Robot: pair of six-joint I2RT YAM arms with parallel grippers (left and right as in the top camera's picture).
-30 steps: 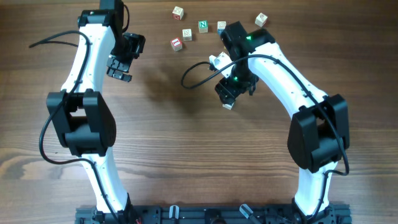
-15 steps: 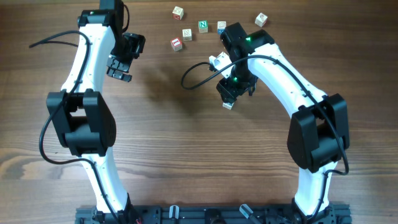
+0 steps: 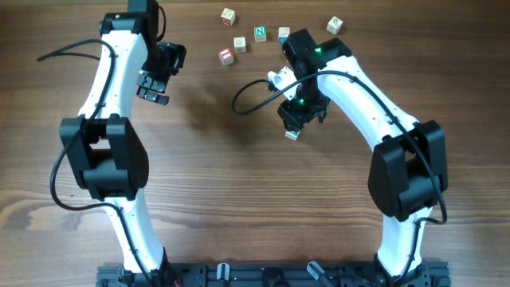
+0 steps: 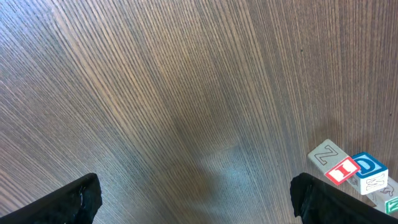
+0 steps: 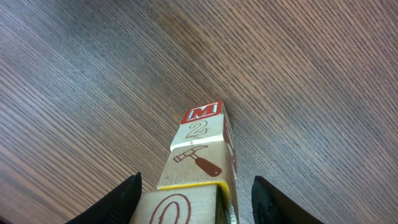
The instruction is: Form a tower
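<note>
**Overhead view.** The brown wood-grain counter (image 3: 239, 199) carries both arms. The left hand (image 3: 153, 88) hangs over the far left part of the counter with its fingers spread wide and nothing between them. The right hand (image 3: 296, 121) is over the far half of the counter, right of centre. It covers most of the narrow stack of pale wooden alphabet cubes, the tower (image 3: 292, 135); only one pale cube shows below the hand. Six loose wooden letter cubes (image 3: 260, 33) lie scattered near the far edge.

**Left wrist view.** The left hand (image 4: 199, 205) shows only two dark fingertips (image 4: 81, 199) at the lower corners, well apart, above bare counter. Loose cubes cluster at the lower right, among them a red-faced cube (image 4: 342, 170) and a blue-faced cube (image 4: 367, 167).

**Right wrist view.** The right hand (image 5: 196, 199) straddles the tower (image 5: 198, 155). Four cubes show: a yellow-edged one nearest, one with a hammer picture, one with a 2, and one with a red M face. The fingers (image 5: 121, 199) flank the nearest cube. Whether they pinch it cannot be told.
</note>
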